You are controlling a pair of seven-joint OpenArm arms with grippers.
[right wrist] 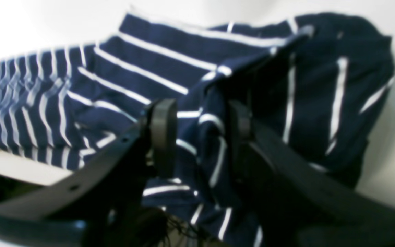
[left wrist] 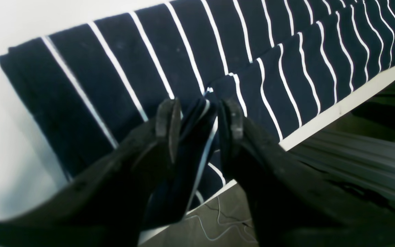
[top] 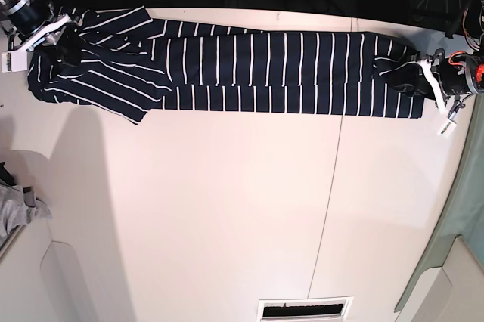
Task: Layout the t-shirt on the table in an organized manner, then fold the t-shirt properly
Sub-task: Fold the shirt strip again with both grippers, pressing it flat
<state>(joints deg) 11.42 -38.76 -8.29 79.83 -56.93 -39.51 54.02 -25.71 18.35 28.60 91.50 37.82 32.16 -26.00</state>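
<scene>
The t-shirt (top: 249,72), navy with thin white stripes, lies as a long narrow band along the table's (top: 227,208) far edge. Its sleeve end is bunched at the left in the base view. My left gripper (left wrist: 199,116) is at the shirt's right end (top: 412,74). Its jaws stand apart, with a raised fold of the shirt (left wrist: 197,144) loose between them. My right gripper (right wrist: 201,132) is at the sleeve end (top: 64,42), open, with rumpled striped cloth (right wrist: 204,151) between its fingers.
A plain grey cloth (top: 19,207) lies at the table's left side. A thin dark seam (top: 330,178) crosses the tabletop and a slotted vent (top: 306,308) sits at the near edge. In the left wrist view the table edge (left wrist: 341,106) drops to floor with cables (left wrist: 218,226).
</scene>
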